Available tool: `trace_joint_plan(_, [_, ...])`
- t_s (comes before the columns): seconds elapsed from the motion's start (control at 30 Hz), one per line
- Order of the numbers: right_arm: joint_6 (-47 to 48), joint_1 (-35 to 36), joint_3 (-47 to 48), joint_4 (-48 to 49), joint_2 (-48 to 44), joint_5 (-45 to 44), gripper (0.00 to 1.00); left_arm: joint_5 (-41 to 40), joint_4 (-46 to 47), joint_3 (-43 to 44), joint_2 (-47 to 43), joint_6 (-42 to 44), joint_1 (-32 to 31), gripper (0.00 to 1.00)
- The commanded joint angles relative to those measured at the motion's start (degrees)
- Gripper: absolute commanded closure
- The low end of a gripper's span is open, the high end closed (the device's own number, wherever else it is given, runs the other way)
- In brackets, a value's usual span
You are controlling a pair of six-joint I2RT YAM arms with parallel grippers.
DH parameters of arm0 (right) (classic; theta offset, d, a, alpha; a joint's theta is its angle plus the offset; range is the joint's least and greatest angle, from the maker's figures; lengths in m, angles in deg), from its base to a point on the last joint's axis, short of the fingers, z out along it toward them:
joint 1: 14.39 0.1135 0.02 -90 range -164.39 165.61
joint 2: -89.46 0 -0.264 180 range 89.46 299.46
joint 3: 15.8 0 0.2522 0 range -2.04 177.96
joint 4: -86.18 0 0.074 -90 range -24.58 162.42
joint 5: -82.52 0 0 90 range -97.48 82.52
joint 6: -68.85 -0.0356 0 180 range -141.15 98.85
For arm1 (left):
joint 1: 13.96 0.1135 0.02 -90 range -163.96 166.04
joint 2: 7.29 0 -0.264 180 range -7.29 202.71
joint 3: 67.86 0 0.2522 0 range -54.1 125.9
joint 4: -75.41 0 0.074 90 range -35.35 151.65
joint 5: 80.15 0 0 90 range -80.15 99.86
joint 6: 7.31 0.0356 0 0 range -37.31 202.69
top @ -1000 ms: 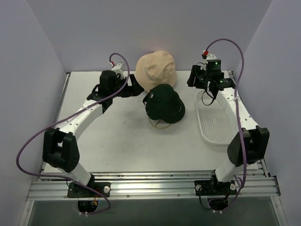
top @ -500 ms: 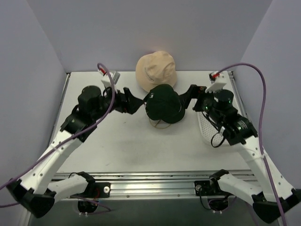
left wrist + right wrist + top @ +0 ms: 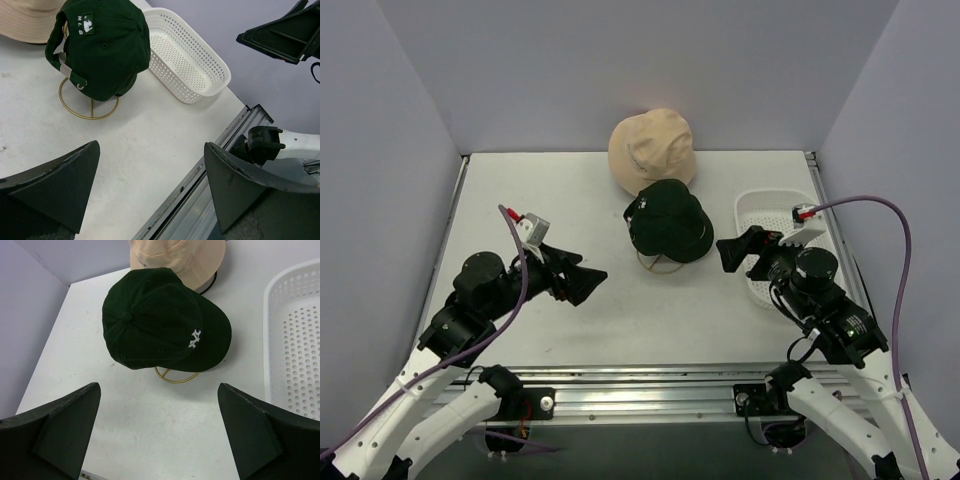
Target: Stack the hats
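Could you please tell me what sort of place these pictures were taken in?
Most likely a robotics lab test cell: plain lavender walls box in a white table, an aluminium mounting rail edges it, and a dark green fabric cap sits on a gold wire stand.

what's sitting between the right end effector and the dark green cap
Nothing visible. The right end effector faces the dark green cap across bare table; the white tray lies off to one side, and the tan hat sits behind the cap.
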Motion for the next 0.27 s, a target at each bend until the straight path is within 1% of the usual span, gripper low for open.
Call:
trace_joint_plan(0.0, [-0.55,0.45,-0.01,1.08,-0.98,-2.42,0.00,0.92,0.76,-0.59,-1.17,-0.21,-0.27,0.06])
trace_joint_plan(0.23, [-0.03,0.54,-0.19,1.25,-1.16,-1.37,0.00,0.57,0.67,-0.85,-1.87,-0.47,-0.18,0.06])
